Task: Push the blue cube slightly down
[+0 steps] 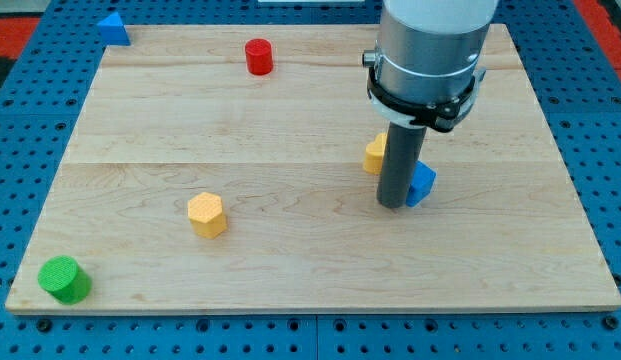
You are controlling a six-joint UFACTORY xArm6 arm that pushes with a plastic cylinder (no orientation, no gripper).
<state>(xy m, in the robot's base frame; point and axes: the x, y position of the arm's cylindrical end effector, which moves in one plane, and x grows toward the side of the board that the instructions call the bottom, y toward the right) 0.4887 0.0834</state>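
The blue cube (422, 185) lies right of the board's middle, partly hidden behind my rod. My tip (392, 205) rests on the board touching the cube's left side, slightly toward the view's bottom. A yellow block (375, 154) sits just above and left of the tip, partly hidden by the rod.
A yellow hexagonal block (206, 214) lies left of centre. A green cylinder (64, 279) stands at the bottom left corner. A red cylinder (258, 56) stands near the top edge. A blue triangular block (113, 29) sits at the top left corner. The wooden board (290, 130) lies on a blue pegboard.
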